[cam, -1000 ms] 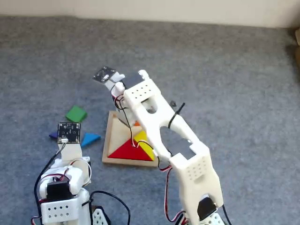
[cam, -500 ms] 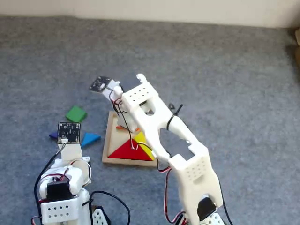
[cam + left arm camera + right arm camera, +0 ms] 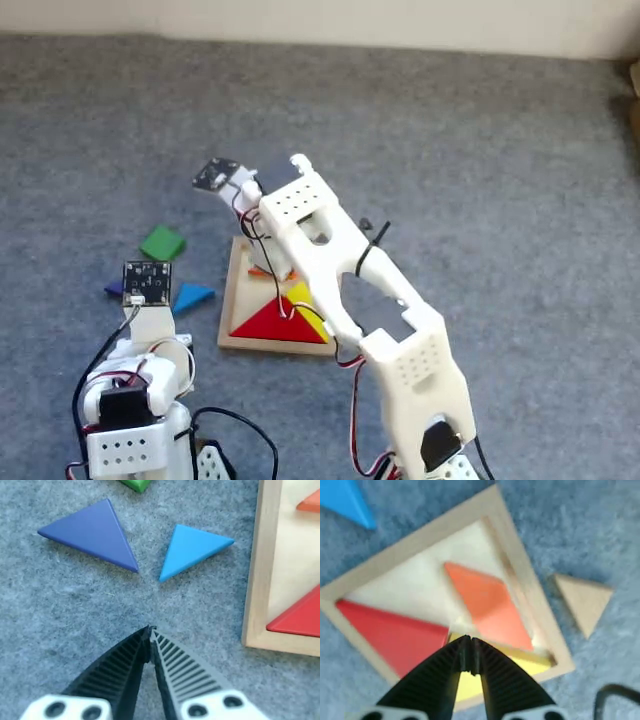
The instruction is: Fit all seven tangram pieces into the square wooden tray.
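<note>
The square wooden tray point(image 3: 229, 300) lies on the grey carpet with a red triangle point(image 3: 275, 322), a yellow piece point(image 3: 306, 300) and an orange piece point(image 3: 487, 605) inside it. My right gripper point(image 3: 469, 645) is shut and empty, its tips over the spot where those three pieces meet. A pale wooden triangle point(image 3: 582, 602) rests just outside the tray's rim point(image 3: 420, 540). My left gripper point(image 3: 150, 630) is shut on nothing, low over the carpet beside the tray point(image 3: 255, 580). Ahead of it lie a light blue triangle point(image 3: 190, 547) and a dark blue triangle point(image 3: 92, 532).
A green square point(image 3: 162, 243) sits on the carpet left of the tray, beyond the two blue triangles point(image 3: 192, 296). The right arm point(image 3: 330, 260) stretches over the tray and covers much of it. Open carpet spreads behind and to the right.
The right arm's wrist has shifted a little over the tray. The left arm and the loose pieces have stayed put.
</note>
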